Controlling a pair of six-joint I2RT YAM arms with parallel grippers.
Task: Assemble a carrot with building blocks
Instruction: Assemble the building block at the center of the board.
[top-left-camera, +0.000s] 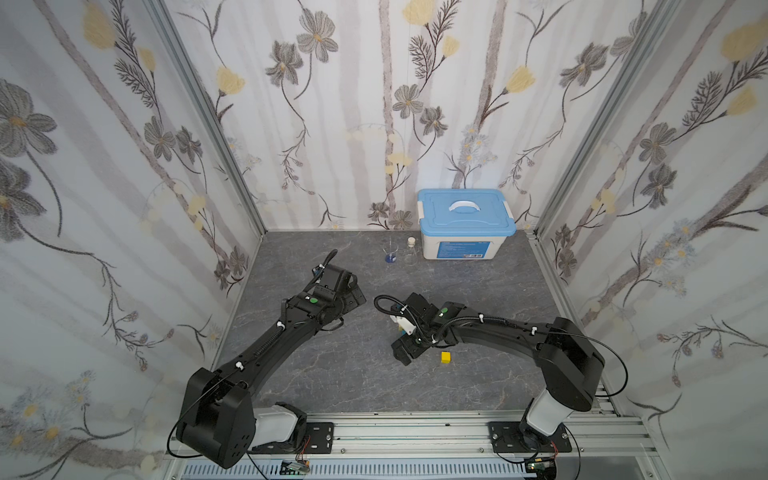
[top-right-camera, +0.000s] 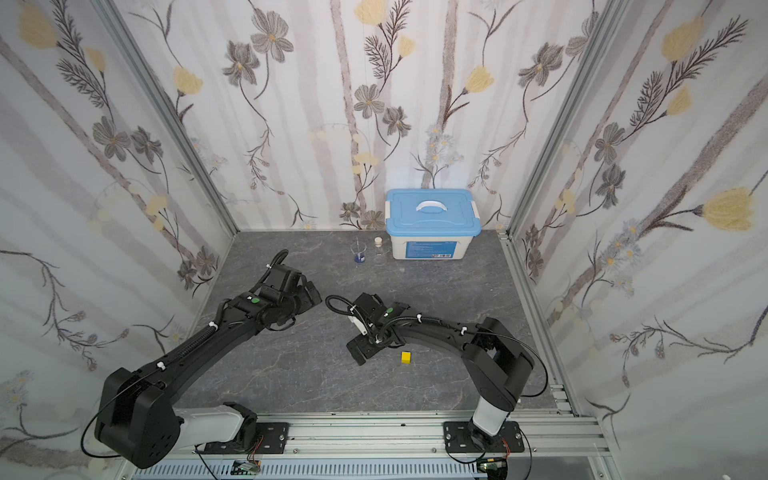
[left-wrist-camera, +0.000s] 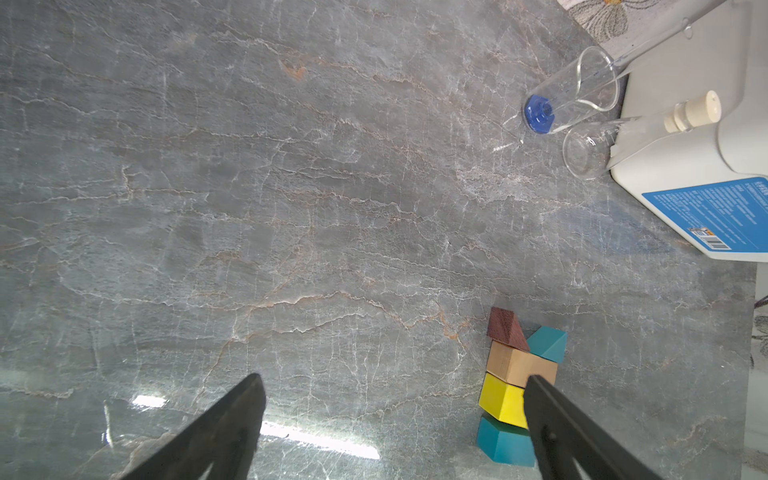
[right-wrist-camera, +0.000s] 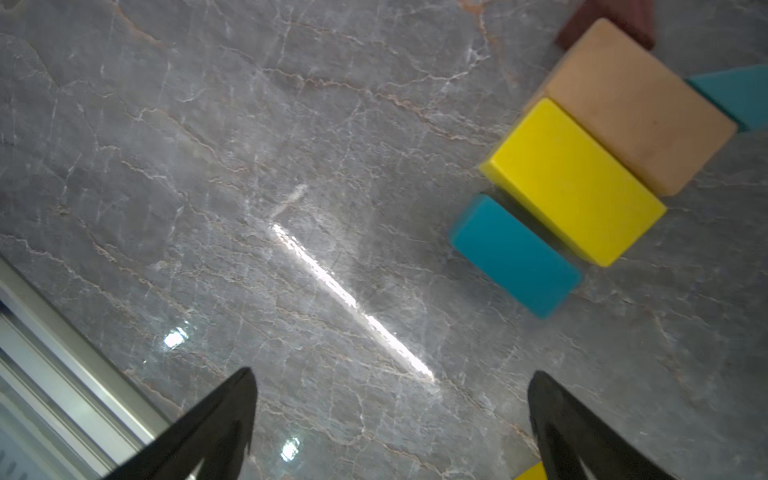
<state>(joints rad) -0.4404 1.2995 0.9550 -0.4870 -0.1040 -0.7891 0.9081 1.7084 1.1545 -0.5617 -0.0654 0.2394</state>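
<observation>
Five building blocks lie joined in a row on the grey table: maroon triangle (left-wrist-camera: 505, 328) and teal triangle (left-wrist-camera: 548, 343) at one end, then tan bar (left-wrist-camera: 515, 365), yellow bar (left-wrist-camera: 500, 401) and teal bar (left-wrist-camera: 505, 442). This part of the carrot also fills a corner of the right wrist view, with the yellow bar (right-wrist-camera: 573, 180) in its middle. In both top views my right wrist hides almost all of it. The yellow cube (top-left-camera: 446, 357) sits apart, beside my right gripper (top-left-camera: 402, 353). That gripper (right-wrist-camera: 392, 372) is open over bare table. My left gripper (left-wrist-camera: 394, 377) is open and empty too.
A blue-lidded white box (top-left-camera: 465, 224) stands against the back wall. A glass beaker (top-left-camera: 390, 253) and a corked flask (top-left-camera: 410, 251) stand just left of it. Flowered walls close in three sides, and a metal rail (top-left-camera: 415, 432) runs along the front.
</observation>
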